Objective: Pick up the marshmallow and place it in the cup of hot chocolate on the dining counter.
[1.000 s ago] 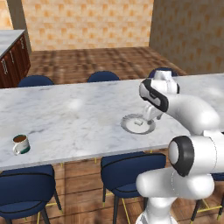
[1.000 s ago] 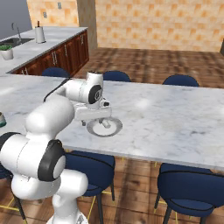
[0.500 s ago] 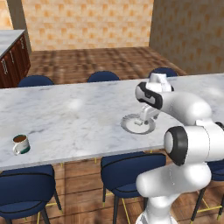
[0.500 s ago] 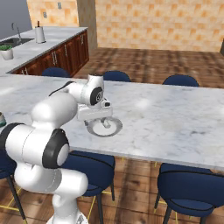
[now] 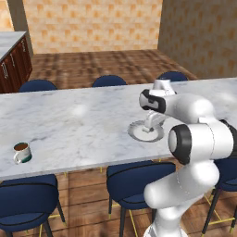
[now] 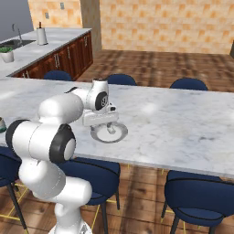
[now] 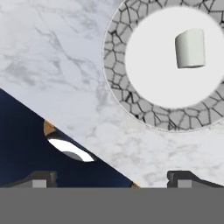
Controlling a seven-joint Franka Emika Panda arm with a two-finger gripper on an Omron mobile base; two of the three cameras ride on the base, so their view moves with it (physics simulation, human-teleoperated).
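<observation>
The marshmallow [image 7: 190,48], a small white block, lies on the white centre of a round grey plate [image 7: 116,83] with a cracked-pattern rim. My gripper [image 7: 113,179] hangs open over the counter's near edge beside the plate, and nothing sits between its fingertips [image 7: 41,178]. From the base, the gripper [image 5: 149,128] hovers low over the plate [image 5: 137,135] on the dining counter [image 5: 83,120]. The cup of hot chocolate [image 5: 21,152], a white mug with brown liquid, stands far to the left near the counter's front edge. In the right base view, the gripper [image 6: 101,127] is at the plate's [image 6: 119,135] left side.
Dark blue chairs [image 5: 139,178] line both long sides of the counter. A second counter over dark wood cabinets [image 6: 55,55] runs along the left, with a sink, a plant pot [image 6: 7,54] and a paper roll [image 6: 41,35].
The hand has eased slightly left and lower over the plate while the elbow swung. The jaws have stayed open. The marshmallow and cup have not moved.
</observation>
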